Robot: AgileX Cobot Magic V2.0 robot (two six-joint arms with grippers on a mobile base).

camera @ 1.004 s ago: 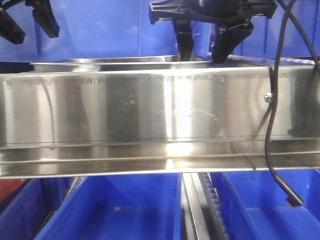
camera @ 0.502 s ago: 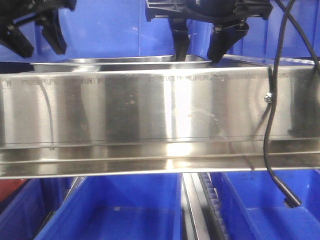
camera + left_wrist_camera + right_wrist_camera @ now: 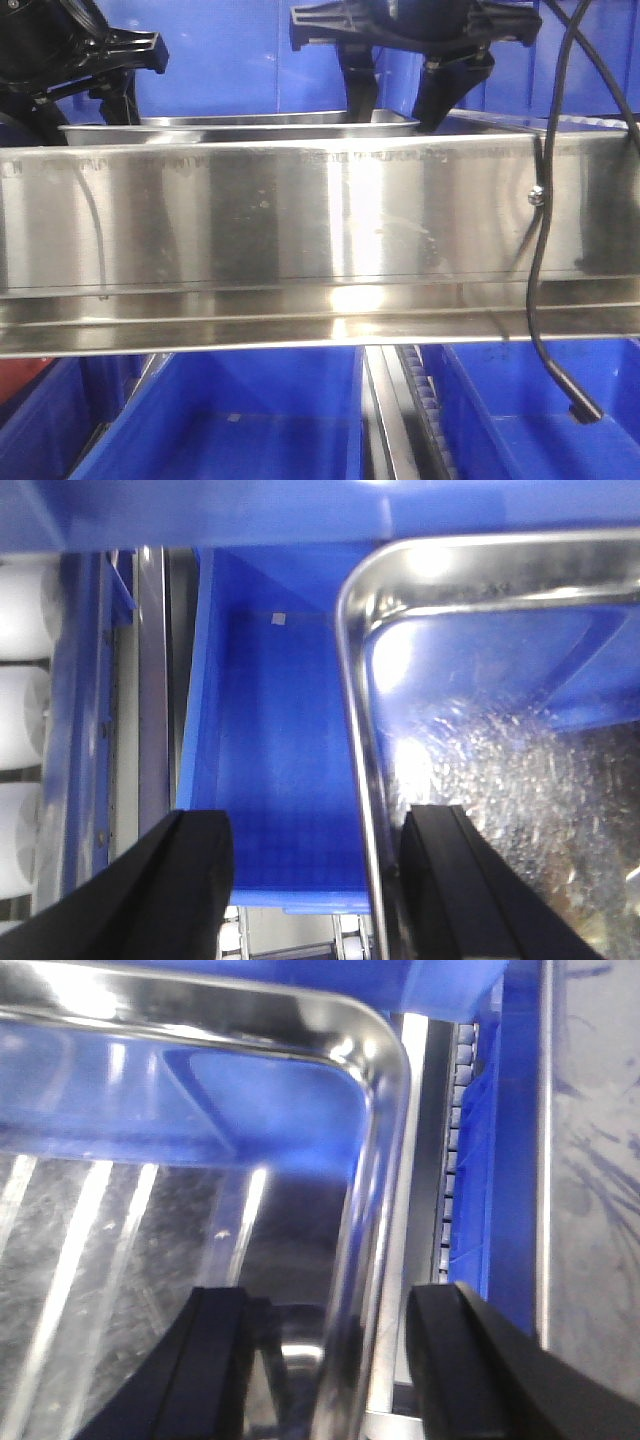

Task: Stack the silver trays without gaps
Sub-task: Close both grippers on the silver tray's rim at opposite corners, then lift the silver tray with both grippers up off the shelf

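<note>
1. Straddling the tray ends: both claws sit at the short ends of one silver tray (image 3: 240,122), which lies behind the steel shelf rail (image 3: 300,220). Its long axis runs left to right, from one claw to the other.
2. Left gripper (image 3: 315,880): jaws wide apart, gripping nothing. The tray's left rim (image 3: 355,730) passes between them, close to the inner finger. The outer finger hangs over a blue bin (image 3: 270,740).
3. Right gripper (image 3: 335,1360): also spread and holding nothing. The right rim (image 3: 375,1160) runs between its fingers, one inside the pan and one outside.
4. Judgement: the next move turns on each pair closing across its own rim. Neither arm has to reach, since each is at its own end.
5. Contents: the tray's floor shows bare in both wrist views. I cannot tell whether a second tray lies beneath it. The blue bin under the left claw looks empty. So do the lower bins (image 3: 250,420) in the front view.
6. A black cable (image 3: 540,250) hangs across the rail's right side.
</note>
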